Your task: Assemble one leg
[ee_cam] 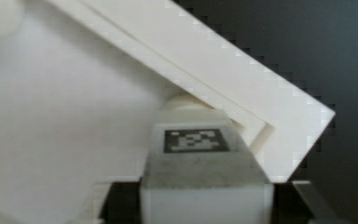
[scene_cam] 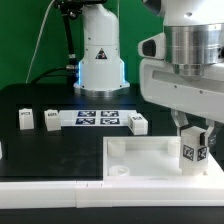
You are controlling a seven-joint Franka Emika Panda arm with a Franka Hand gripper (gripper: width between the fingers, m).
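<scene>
While spare legs (scene_cam: 25, 120) wait on the surface (scene_cam: 60, 145) left of the panel (scene_cam: 150, 158), clamped by the end effector (scene_cam: 194, 152) over the panel's right corner: the leg (ee_cam: 197, 150), apparently for seating in the corner socket. Long axis upright, tag facing outward.

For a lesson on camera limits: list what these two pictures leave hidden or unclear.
- Exterior view: the gripper fingers cover the sides of the small white tagged leg.
- Wrist view: the leg hides the large white panel's corner socket.
- Exterior view: the picture's right edge cuts off the panel.
</scene>
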